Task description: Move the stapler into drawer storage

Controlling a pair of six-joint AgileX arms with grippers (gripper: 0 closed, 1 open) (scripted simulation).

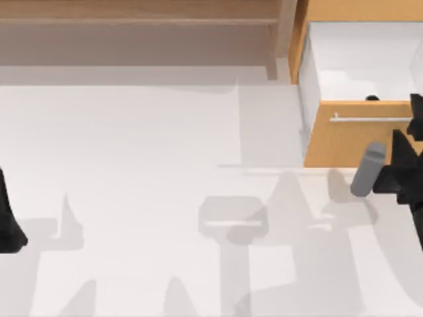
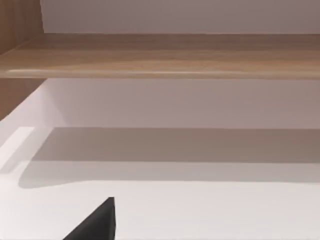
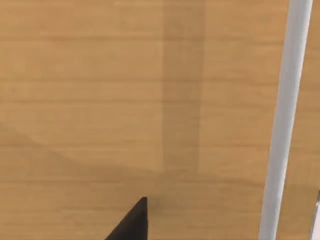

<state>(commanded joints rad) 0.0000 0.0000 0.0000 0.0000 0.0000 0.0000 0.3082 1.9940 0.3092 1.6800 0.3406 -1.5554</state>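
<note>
The drawer point(image 1: 350, 142) stands pulled out at the back right, its orange-brown front carrying a silver bar handle point(image 1: 370, 119) and its white inside facing up. A small black rounded bit point(image 1: 372, 98) peeks over the front panel from inside the drawer. I cannot tell if it is the stapler. My right gripper point(image 1: 413, 125) hovers at the handle's right end, open and empty. In the right wrist view one black fingertip point(image 3: 132, 222) is close to the drawer front point(image 3: 100, 100), beside the handle point(image 3: 285, 120).
A brown open shelf unit point(image 1: 139, 13) runs along the back of the white table point(image 1: 132, 165), and appears as the shelf unit point(image 2: 160, 55) in the left wrist view. My left arm point(image 1: 8, 221) is parked at the left edge, one fingertip point(image 2: 100, 222) above bare table.
</note>
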